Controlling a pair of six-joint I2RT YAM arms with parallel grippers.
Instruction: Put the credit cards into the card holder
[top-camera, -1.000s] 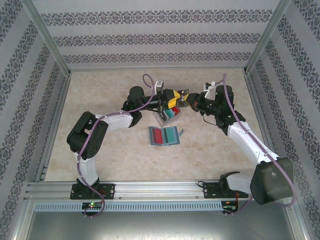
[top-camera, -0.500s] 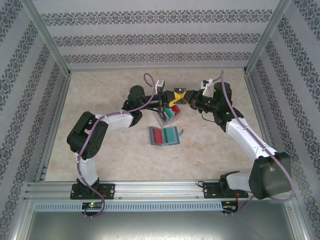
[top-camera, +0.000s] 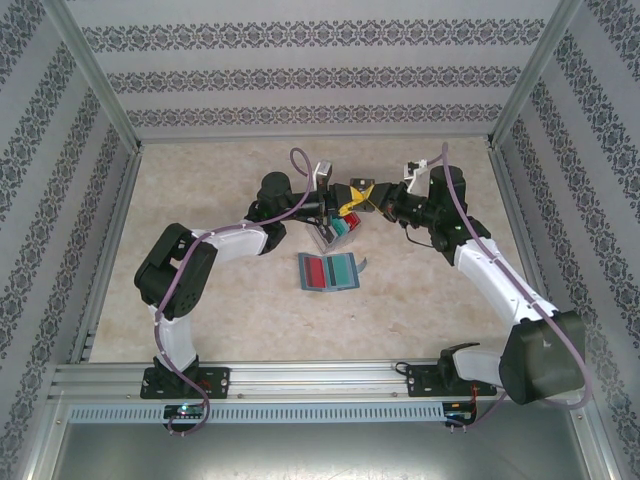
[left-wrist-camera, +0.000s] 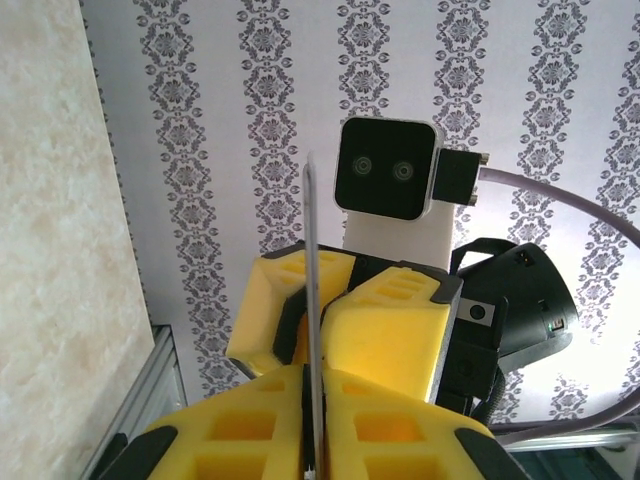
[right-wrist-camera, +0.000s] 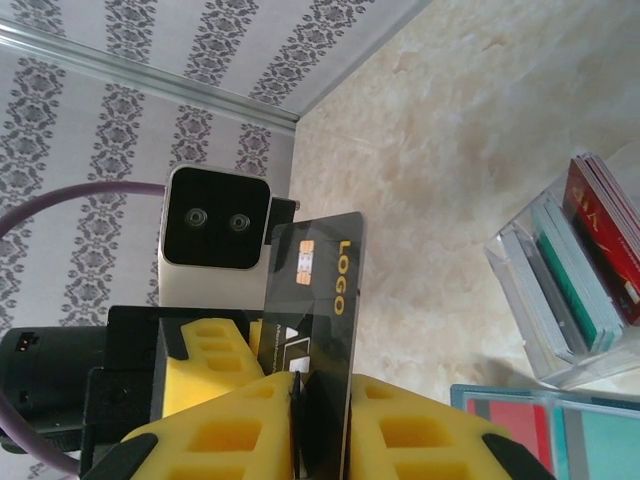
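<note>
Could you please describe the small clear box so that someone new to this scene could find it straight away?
On the beige table, find the blue wallet lying open near the middle. Just behind it, toward the back wall, sits the clear box. Unlike the flat wallet, it is see-through and holds a red card and a green card standing on edge.
</note>
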